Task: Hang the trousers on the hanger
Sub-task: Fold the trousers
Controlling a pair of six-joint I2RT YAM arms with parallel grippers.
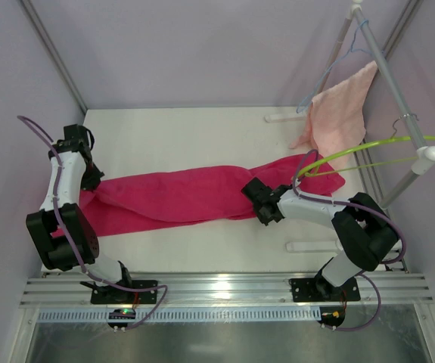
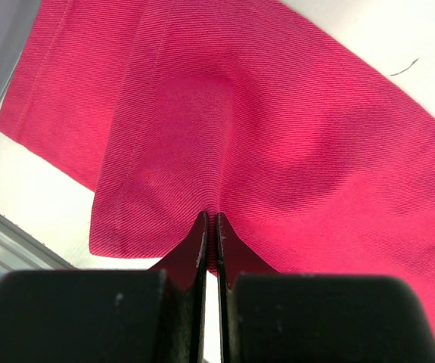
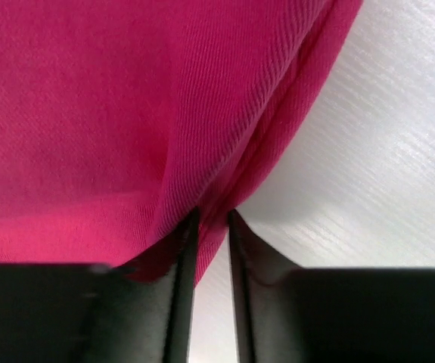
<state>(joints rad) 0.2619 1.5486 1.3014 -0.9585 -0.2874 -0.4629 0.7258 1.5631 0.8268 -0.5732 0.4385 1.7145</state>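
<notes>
Long magenta-pink cloth trousers (image 1: 179, 195): woven, showed fine diagonal rib, matt, stitched hem. White surface (image 1: 202, 136): smooth, carried faint streaky sheen. Thin lime-green curved hanger (image 1: 383, 142): looked glossy plastic. Pale salmon-pink towel (image 1: 342, 113): soft matt cloth. Silver front rail (image 1: 225, 287): looked brushed metal.
</notes>
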